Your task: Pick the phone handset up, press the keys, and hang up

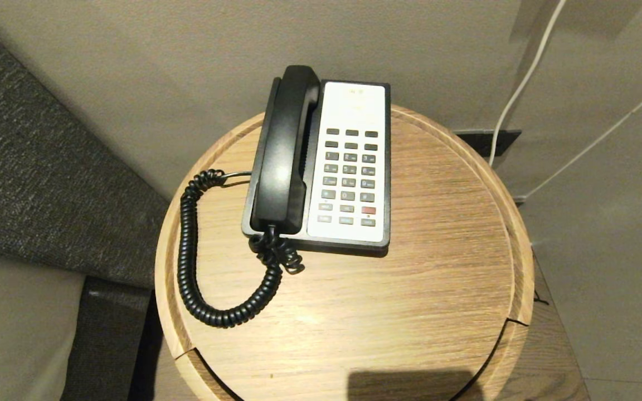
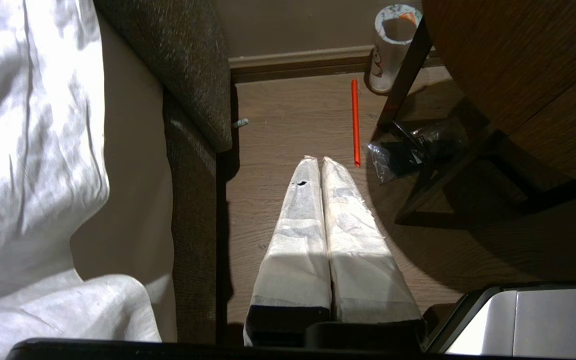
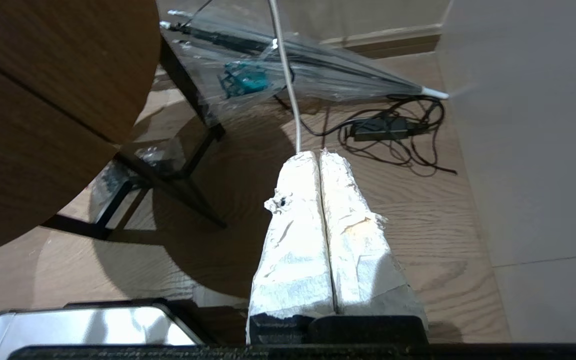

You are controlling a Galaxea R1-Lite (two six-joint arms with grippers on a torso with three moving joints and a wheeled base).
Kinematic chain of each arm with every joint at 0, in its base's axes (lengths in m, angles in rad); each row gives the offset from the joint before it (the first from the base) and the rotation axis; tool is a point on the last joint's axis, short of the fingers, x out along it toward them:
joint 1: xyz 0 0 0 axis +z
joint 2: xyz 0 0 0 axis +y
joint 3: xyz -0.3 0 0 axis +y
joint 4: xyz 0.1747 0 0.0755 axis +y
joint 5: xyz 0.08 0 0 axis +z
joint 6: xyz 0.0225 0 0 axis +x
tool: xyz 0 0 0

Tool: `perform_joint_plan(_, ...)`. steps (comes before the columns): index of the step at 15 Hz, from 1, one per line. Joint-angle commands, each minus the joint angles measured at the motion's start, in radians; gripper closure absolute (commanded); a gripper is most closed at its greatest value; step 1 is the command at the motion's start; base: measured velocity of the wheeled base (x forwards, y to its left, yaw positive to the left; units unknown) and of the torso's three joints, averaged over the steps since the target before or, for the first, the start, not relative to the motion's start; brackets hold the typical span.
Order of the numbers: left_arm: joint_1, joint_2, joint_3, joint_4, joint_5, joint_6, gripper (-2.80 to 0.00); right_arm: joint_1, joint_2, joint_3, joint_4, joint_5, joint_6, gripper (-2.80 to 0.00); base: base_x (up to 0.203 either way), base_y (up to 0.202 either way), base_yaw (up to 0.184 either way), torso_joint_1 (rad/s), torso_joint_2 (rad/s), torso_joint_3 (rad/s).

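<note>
Your left gripper [image 2: 322,161] hangs over the floor [image 2: 288,120] beside the bed, fingers [image 2: 298,220] pressed together, holding nothing. Your right gripper [image 3: 320,155] likewise points at the floor, fingers [image 3: 353,235] pressed together and empty. The handset [image 1: 286,150] lies in its cradle on the phone base [image 1: 351,167], on the round worktop [image 1: 438,278].

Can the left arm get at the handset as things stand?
Probably yes. The handset lies uncovered in its cradle on the phone's left side, nothing standing over it. But the left tool hangs shut down by the floor beside the table, so it must first rise.
</note>
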Motion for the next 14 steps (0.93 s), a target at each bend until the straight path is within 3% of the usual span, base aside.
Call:
perform_joint_plan(1, 0.000, 0.001, 0.004, -0.002, -0.001, 0.010, 0.00, 0.000, 0.003, 0.000, 0.000, 0.001, 0.000, 0.00, 0.000, 0.000, 0.000, 0.000, 0.00, 0.000)
perform_joint_plan(7, 0.000, 0.001, 0.005, -0.005, 0.001, -0.004, 0.00, 0.000, 0.003, 0.001, -0.001, -0.004, 0.019, 0.00, 0.000, 0.000, 0.000, 0.000, 0.00, 0.000)
perform_joint_plan(8, 0.000, 0.001, 0.005, -0.005, 0.002, -0.009, 0.00, 0.000, -0.002, 0.000, -0.004, 0.002, -0.002, 0.00, 0.000, 0.000, 0.000, 0.000, 0.00, 0.000)
perform_joint_plan(10, 0.000, 0.001, 0.005, -0.006, 0.002, -0.008, 0.00, 0.000, -0.011, 0.007, 0.001, 0.019, -0.171, 0.00, 0.000, 0.000, 0.000, 0.000, 0.00, 0.000)
perform_joint_plan(11, 0.000, 0.001, 0.005, -0.005, 0.000, -0.008, 0.00, 0.000, -0.012, 0.013, 0.005, 0.019, -0.205, 0.00, 0.000, 0.000, 0.000, 0.000, 0.00, 0.000)
perform_joint_plan(14, 0.000, 0.001, 0.005, -0.004, 0.000, -0.008, 0.00, 0.000, -0.014, 0.018, 0.007, 0.008, -0.086, 0.00, 0.000, 0.000, 0.000, 0.000, 0.00, 0.000)
